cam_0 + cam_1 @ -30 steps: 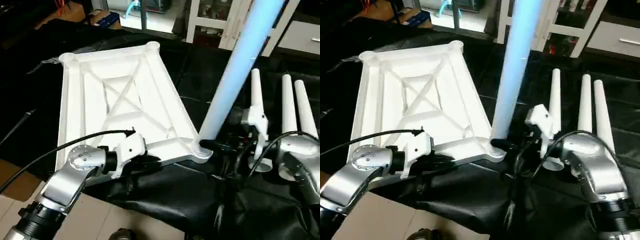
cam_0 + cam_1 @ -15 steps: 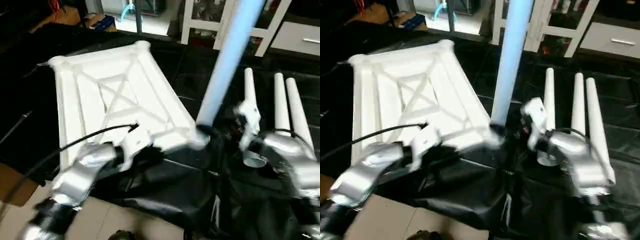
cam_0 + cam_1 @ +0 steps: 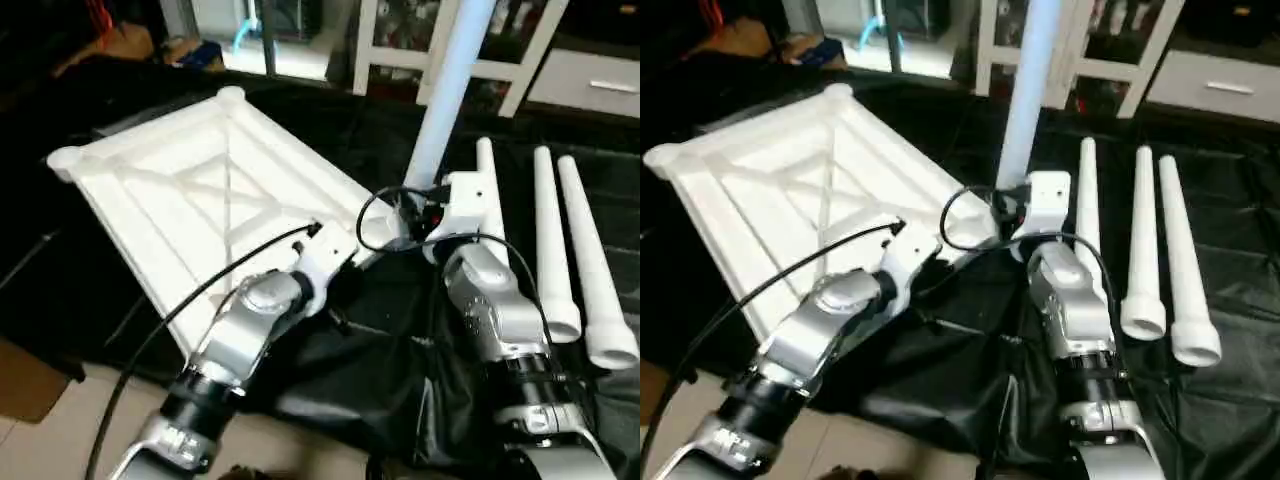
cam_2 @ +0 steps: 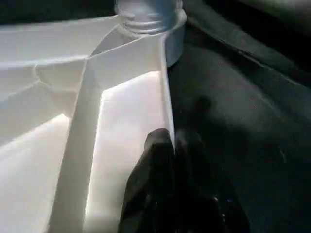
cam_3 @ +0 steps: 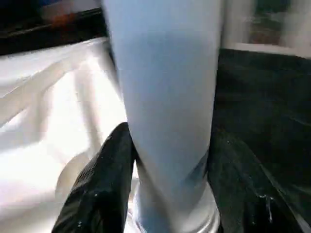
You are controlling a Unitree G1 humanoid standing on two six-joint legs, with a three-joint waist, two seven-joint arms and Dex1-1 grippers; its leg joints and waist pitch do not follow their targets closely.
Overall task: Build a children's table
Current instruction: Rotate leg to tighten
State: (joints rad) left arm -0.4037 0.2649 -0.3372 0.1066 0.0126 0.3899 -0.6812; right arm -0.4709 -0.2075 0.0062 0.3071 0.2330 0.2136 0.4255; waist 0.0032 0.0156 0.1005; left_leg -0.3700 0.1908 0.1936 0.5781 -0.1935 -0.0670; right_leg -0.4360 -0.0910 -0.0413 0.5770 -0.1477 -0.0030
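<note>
The white plastic tabletop (image 3: 200, 200) is seen lying upside down on the black-draped bench (image 3: 380, 330), its X-ribbed underside turned upward; round sockets are shown at its corners, one at the far corner (image 3: 230, 97) and one at the left corner (image 3: 62, 160). A white tube leg (image 3: 445, 90) is stood upright in the near right corner socket (image 4: 160, 29), rising out past the upper edge of the head views.

The left hand (image 4: 172, 150) is closed on the tabletop's side wall near that socket; in the left wrist view its two black fingers are pressed together over the thin white rim, one on the inner side and one on the outer. The right hand (image 5: 167, 160) is set around the upright leg just above the socket; in the right wrist view a black finger (image 5: 109, 170) is seen on one side of the tube and another on the opposite side, both against its surface, so the leg is gripped.

Three more white tube legs are laid side by side on the black cloth to the right of the tabletop: one (image 3: 490, 190) just beside the right arm, a second (image 3: 553, 240) and a third (image 3: 592, 260) beyond it, their open ends turned toward the robot.
</note>
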